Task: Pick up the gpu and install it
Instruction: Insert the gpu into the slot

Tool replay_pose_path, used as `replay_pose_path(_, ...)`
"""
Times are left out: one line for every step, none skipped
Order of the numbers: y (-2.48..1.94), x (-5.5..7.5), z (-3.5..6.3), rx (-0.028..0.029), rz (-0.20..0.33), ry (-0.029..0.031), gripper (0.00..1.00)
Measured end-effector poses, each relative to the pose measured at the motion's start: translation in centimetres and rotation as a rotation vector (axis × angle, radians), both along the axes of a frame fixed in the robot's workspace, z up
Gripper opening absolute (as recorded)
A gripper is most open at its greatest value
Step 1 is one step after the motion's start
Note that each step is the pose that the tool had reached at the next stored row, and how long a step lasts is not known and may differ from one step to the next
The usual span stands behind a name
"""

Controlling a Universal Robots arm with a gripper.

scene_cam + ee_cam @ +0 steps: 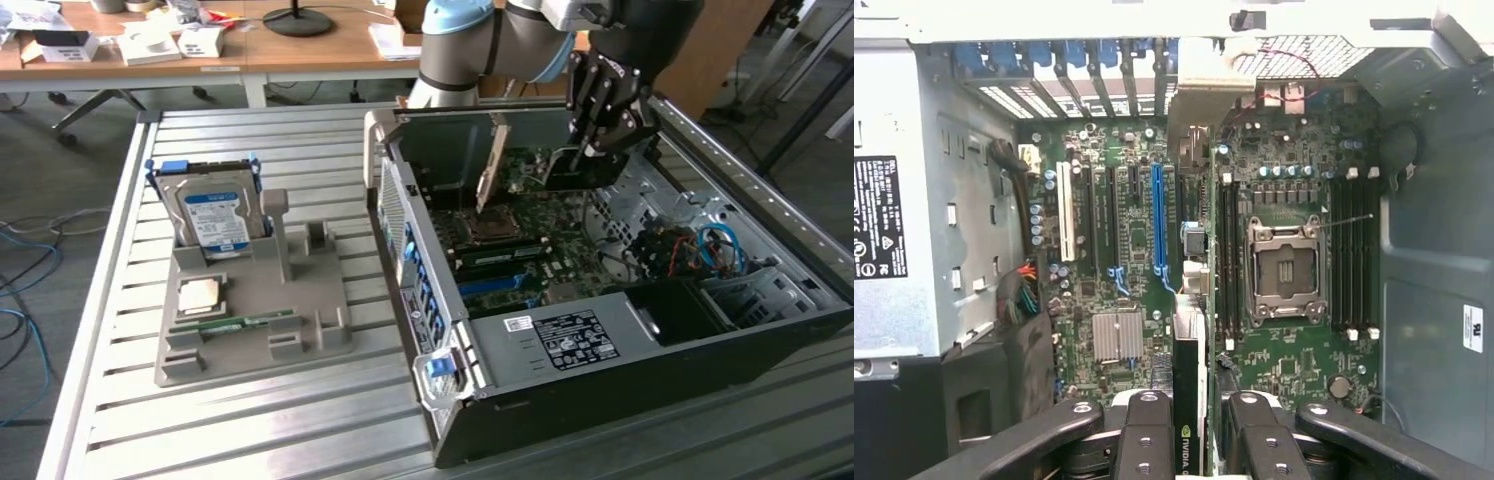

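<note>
Slatted metal bench [267,400], desks [307,50] behind | open PC case [747,350], frame right | gripper [587,160] pinching gpu [495,165] upright over motherboard [534,215], upper centre | risk: card misaligned beside blue slot [1157,215], connector strikes board.

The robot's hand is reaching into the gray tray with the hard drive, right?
Not quite. The exterior view shows the gripper reaching into the open computer case, not the gray tray with the hard drive.
</note>
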State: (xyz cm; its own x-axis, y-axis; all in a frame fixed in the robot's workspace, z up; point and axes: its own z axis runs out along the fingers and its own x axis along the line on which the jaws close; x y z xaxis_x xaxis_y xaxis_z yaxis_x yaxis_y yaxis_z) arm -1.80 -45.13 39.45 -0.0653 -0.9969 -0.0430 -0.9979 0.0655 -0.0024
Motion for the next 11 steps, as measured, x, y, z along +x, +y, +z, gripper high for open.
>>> replay_pose_path(0.0, 0.0, -0.16, 0.0, 0.0, 0.0, 0.26)
replay_pose_path(0.0, -0.1, -0.3, 0.0, 0.0, 0.0, 0.26)
replay_pose_path(0.0, -0.1, -0.46, 0.0, 0.0, 0.0, 0.26)
replay_pose_path(0.0, -0.1, -0.6, 0.0, 0.0, 0.0, 0.26)
replay_pose_path(0.0, -0.1, -0.73, 0.0, 0.0, 0.0, 0.26)
replay_pose_path(0.0, -0.1, -0.86, 0.0, 0.0, 0.0, 0.26)
replay_pose_path(0.0, -0.2, -1.0, 0.0, 0.0, 0.0, 0.26)
replay_pose_path(0.0, -0.2, -1.12, 0.0, 0.0, 0.0, 0.26)
replay_pose_path(0.0, -0.2, -1.24, 0.0, 0.0, 0.0, 0.26)
replay_pose_path(0.0, -0.2, -1.36, 0.0, 0.0, 0.0, 0.26)
replay_pose_path(0.0, -0.2, -1.46, 0.0, 0.0, 0.0, 0.26)
